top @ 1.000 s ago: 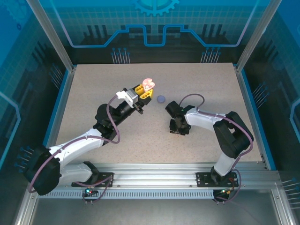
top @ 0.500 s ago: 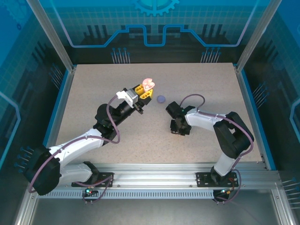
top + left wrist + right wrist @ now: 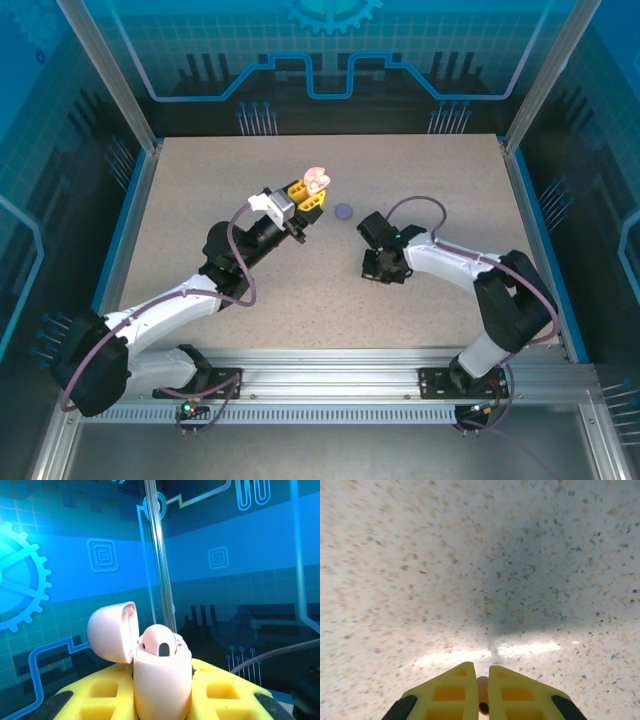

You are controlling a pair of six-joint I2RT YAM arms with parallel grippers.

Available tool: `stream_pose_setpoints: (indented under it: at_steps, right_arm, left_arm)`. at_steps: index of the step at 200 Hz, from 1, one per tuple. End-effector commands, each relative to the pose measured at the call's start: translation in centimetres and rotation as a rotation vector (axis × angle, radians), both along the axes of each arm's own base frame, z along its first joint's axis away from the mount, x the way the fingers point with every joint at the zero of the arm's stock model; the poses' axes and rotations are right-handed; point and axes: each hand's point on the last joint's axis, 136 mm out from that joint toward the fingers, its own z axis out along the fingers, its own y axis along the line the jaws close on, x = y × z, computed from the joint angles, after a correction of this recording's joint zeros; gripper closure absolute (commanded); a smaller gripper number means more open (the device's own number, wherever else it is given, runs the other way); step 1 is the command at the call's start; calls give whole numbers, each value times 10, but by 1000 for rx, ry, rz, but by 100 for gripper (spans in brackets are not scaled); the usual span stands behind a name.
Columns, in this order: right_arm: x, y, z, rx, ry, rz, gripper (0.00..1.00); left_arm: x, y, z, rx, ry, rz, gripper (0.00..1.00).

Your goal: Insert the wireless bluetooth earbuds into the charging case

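Note:
My left gripper (image 3: 308, 196) holds a pale pink charging case (image 3: 317, 179) up above the table's back middle. In the left wrist view the case (image 3: 162, 680) stands upright between the yellow fingers (image 3: 100, 697), its lid (image 3: 112, 632) swung open to the left. One pink earbud (image 3: 161, 642) sits in its top. My right gripper (image 3: 380, 268) is down at the table surface right of centre. In the right wrist view its yellow fingers (image 3: 452, 692) are shut on a small pink earbud (image 3: 482, 689), just above the speckled tabletop.
A small round purple disc (image 3: 344, 212) lies on the table (image 3: 200, 200) between the two grippers. Blue rails edge the table at left (image 3: 125, 220) and right (image 3: 540, 240), with patterned blue and dark walls behind.
The right gripper's jaws have closed onto the pink earbud, and the right arm's elbow has swung outward to the right. The left arm and case have not moved.

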Motion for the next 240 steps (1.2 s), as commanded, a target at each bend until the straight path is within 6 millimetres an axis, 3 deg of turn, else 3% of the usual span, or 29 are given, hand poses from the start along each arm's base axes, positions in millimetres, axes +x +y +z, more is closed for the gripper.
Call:
stream_pose_setpoints:
  at_steps: [1,25,43,104,154,175,203,240]
  right_arm:
    - [6,3,24,43,-69,8,91]
    - [16,3,58,108,-162,12,91]
    - [27,1,95,175,-266,16,90]
    - [58,-7,253,420,-681,66,89]
    - [56,1,372,608,-978,166,88]
    - [50,8,404,677,-1055,217,87]
    - [41,18,429,763,-1133,280,87]
    - [24,33,435,815,-1214,374,87]
  left_arm:
    - [-6,2,6,-18,-14,-2,100]
    - [-7,2,6,-16,-16,-5,100]
    - [-8,2,7,-14,-19,-10,100]
    - [-10,-4,10,-7,-31,-41,100]
    - [-9,-13,14,2,-34,-81,100]
    - [-9,-18,16,7,-38,-105,100]
    - [-10,-23,19,10,-49,-130,100]
    - [-13,-28,25,16,-69,-157,100]
